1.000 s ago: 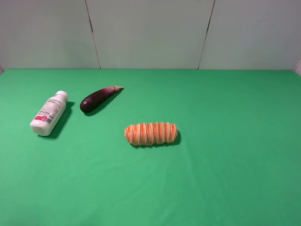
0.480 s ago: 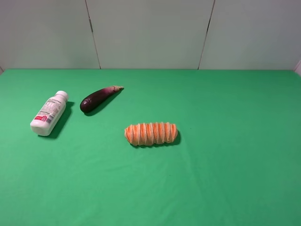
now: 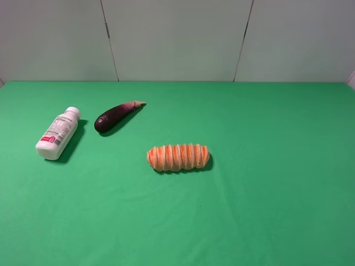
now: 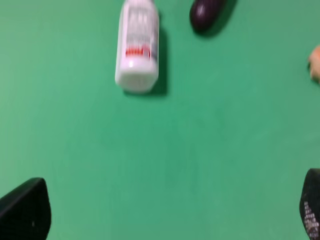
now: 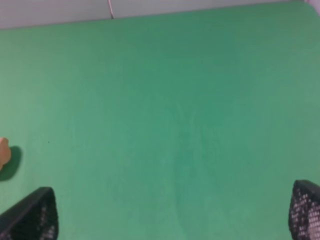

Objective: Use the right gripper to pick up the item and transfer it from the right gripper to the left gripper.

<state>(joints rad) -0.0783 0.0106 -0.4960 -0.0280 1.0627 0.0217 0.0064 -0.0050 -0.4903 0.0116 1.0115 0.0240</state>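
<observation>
left wrist view blurred; eggplant and ridged roll cut off

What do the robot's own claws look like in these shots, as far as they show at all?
Only fingertips show, in the wrist views. The left claw has black, rounded tips, one smooth, the other dotted with a fine grey texture. The right claw has black tips covered in a fine mesh-like dotted pattern. No arms, cables or brackets are visible; the high view shows neither claw.

Bright green cloth covers the desk, evenly lit; pale grey wall panels stand behind.
</observation>
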